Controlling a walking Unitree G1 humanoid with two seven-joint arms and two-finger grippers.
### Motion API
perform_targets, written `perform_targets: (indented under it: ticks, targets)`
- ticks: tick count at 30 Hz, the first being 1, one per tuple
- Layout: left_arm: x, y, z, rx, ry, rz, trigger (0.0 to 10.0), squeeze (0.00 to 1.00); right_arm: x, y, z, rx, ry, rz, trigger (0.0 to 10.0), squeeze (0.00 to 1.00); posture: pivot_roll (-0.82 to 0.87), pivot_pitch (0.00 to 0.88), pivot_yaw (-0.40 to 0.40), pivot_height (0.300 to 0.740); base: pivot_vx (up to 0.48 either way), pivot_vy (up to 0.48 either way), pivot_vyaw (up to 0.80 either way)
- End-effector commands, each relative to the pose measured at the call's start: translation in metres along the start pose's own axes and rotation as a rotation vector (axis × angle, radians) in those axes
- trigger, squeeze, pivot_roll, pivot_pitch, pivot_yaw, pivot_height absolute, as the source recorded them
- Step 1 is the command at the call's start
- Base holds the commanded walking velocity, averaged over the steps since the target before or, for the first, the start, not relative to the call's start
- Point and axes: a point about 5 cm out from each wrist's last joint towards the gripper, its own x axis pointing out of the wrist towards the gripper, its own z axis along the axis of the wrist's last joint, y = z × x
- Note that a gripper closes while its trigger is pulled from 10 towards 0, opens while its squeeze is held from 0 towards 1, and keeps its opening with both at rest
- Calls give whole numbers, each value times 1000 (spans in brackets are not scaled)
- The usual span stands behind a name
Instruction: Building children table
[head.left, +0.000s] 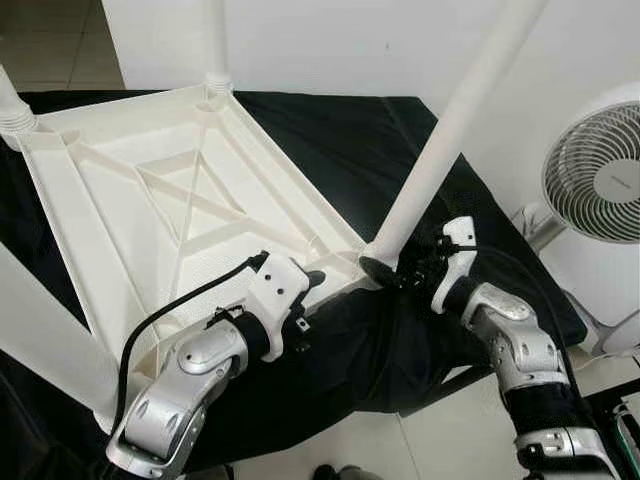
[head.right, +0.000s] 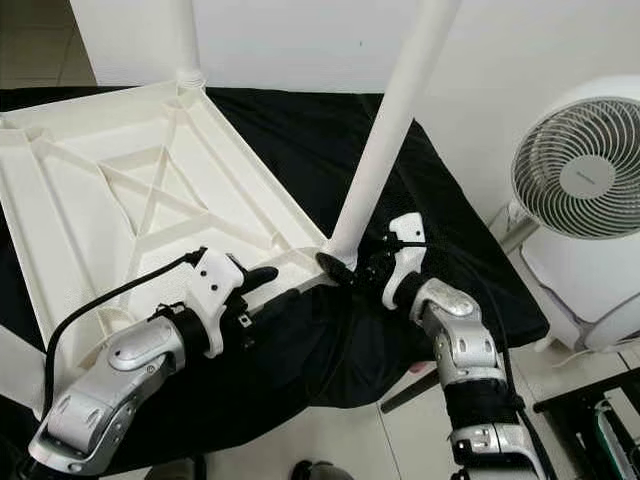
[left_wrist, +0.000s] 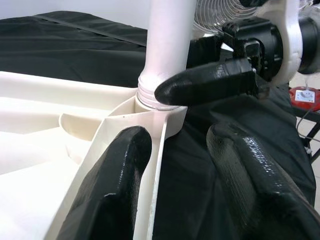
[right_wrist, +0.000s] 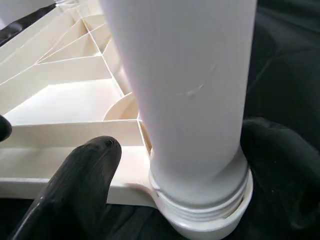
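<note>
The white plastic children's table top (head.left: 150, 200) lies upside down on a black cloth (head.left: 360, 140), occupying the left and centre of the left eye view, with its ribbed underside facing up. The ribs divide the underside into shallow open compartments, and nothing lies in any of them. A white table leg (head.left: 455, 120) rises from the corner socket (left_wrist: 157, 107) near the lower centre of the left eye view and slants toward the upper right; its threaded base sits in that socket. A second leg (head.left: 214, 40) stands in the far corner at upper centre, a third (head.left: 10, 105) at the upper left edge, and a fourth (head.left: 40, 330) crosses the lower left. The right gripper (right_wrist: 172, 180), at centre right of the left eye view, is open around the base of the slanted leg, one finger on each side of it just above the socket. The left gripper (left_wrist: 177, 165), at lower centre, straddles the rim of the table top just beside that socket, one finger (left_wrist: 115, 185) over the inner side and the other over the cloth, fingers moderately apart. A white fan (head.left: 595, 175) stands at the right edge, well apart from the table top.
</note>
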Motion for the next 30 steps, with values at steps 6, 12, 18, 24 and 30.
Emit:
perform_targets:
  ticks: [6, 12, 18, 24, 30]
  targets:
    - [-2, 0, -1, -3, 16, 0, 10000, 0, 7, -11, -3, -53, 29, 50, 627, 0, 152, 118, -106, 740, 0, 0, 0]
    - [-3, 1, 0, -7, 17, 11, 10000, 0, 8, -17, -4, -72, 30, 51, 0, 0, 161, 132, -112, 740, 0, 0, 0]
    - [-3, 2, 0, -9, 18, 18, 10000, 0, 6, -19, -5, -64, 22, 27, 0, 0, 157, 134, -114, 740, 0, 0, 0]
    - [-2, 1, 0, -13, 16, 16, 10000, 0, 5, -19, -8, -55, 11, 7, 0, 0, 151, 136, -113, 740, 0, 0, 0]
    - [-3, 1, 0, -18, 17, 15, 10000, 0, 5, -14, -10, -47, -28, -148, 10000, 0, 147, 147, -116, 740, 0, 0, 0]
